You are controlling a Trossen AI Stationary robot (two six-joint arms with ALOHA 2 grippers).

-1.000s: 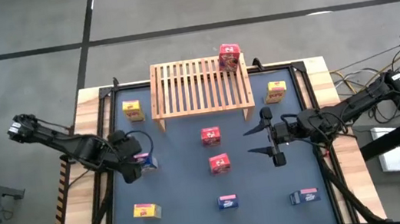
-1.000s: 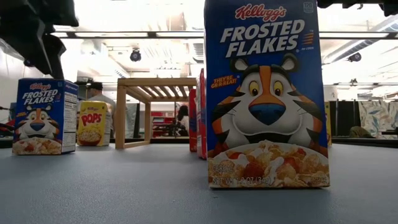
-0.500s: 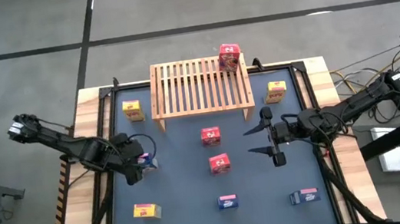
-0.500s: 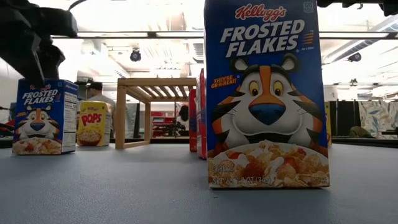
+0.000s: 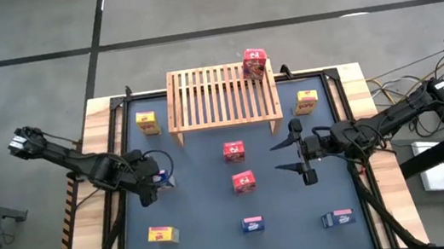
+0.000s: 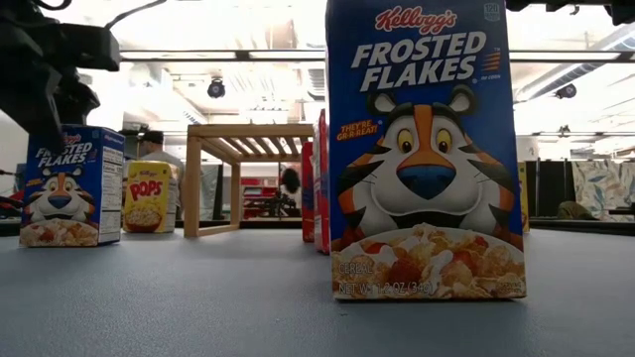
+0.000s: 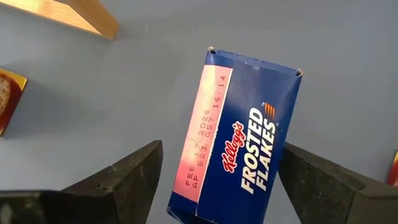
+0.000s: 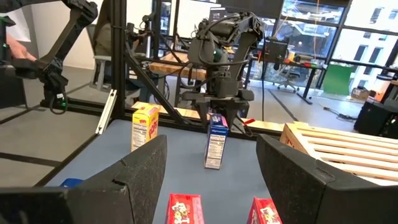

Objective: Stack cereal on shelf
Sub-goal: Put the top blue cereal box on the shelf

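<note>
Nine miniature cereal boxes are in sight, one of them already up on the shelf (image 5: 223, 96): a red box (image 5: 254, 63) stands at the far right corner of the slatted wooden top. The rack itself sits at the far middle of the dark grey table mat (image 5: 209, 221).

On the left side of the mat, the left gripper (image 5: 154, 182) hangs over an upright blue Frosted Flakes box (image 7: 239, 140). In the left wrist view its two dark fingers (image 7: 127, 177) stand on either side of the box top with a visible gap only on the left side, so the jaws are spread around the box and not yet pinching it. The low view shows the same box (image 6: 71, 185) standing on the mat beneath the dark gripper body.

The right gripper (image 5: 286, 155) waits right of centre, near the two red boxes, its fingers wide apart and holding nothing.

Those two red boxes (image 5: 234, 150) (image 5: 243, 182) stand in the middle of the mat, one nearer than the other. A yellow Pops box (image 5: 147, 122) stands just left of the rack, and another yellow box (image 5: 306, 100) just right of it. Along the near edge lie a third yellow box (image 5: 162, 233) at the left, a blue box (image 5: 252, 224) in the middle and another blue box (image 5: 337, 218) at the right.
</note>
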